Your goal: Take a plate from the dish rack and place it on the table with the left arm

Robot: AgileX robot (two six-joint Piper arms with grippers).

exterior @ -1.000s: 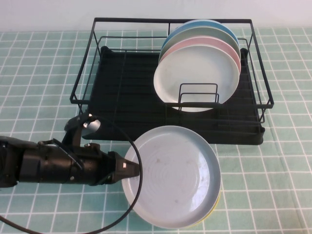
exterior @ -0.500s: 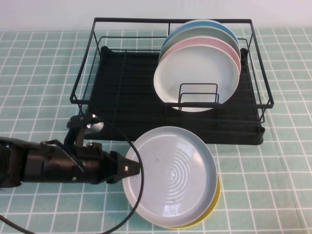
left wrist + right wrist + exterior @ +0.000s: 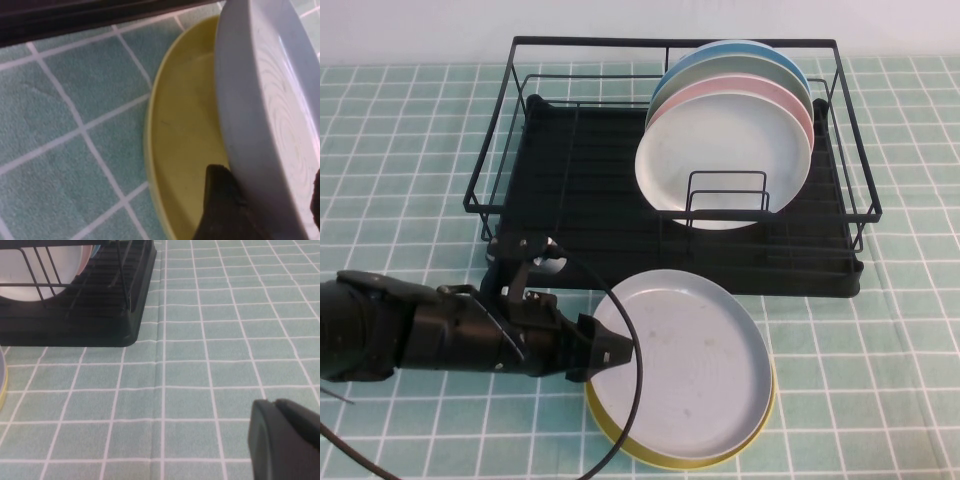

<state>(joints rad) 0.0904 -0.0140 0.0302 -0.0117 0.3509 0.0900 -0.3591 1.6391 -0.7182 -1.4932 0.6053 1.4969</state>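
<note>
— While the plate (image 3: 690,365) sits low over the yellow plate (image 3: 665,455), its near rim is between the parted left gripper (image 3: 612,350) fingers, so this looks like the set-down step.

— Is it down yet?

— Hard to call. From the left wrist, the plate (image 3: 265,115) tilts up off the yellow plate (image 3: 185,145) right at the fingers (image 3: 222,205), so I'd say that edge isn't resting. The far edge looks down or close to it.

— And the rack?

— The rack (image 3: 570,175) stands just beyond the fingers, with the white plate (image 3: 725,150) and others upright in it. Plate's clear of it, over the table (image 3: 400,130).

— Next?

— My guess: lower that last bit, keep the fingers parted, and back away level so the rim isn't dragged along.

— Right arm?

— The right gripper (image 3: 285,445) hangs over bare cloth, well off from the plates. Its fingers are shut.
</note>
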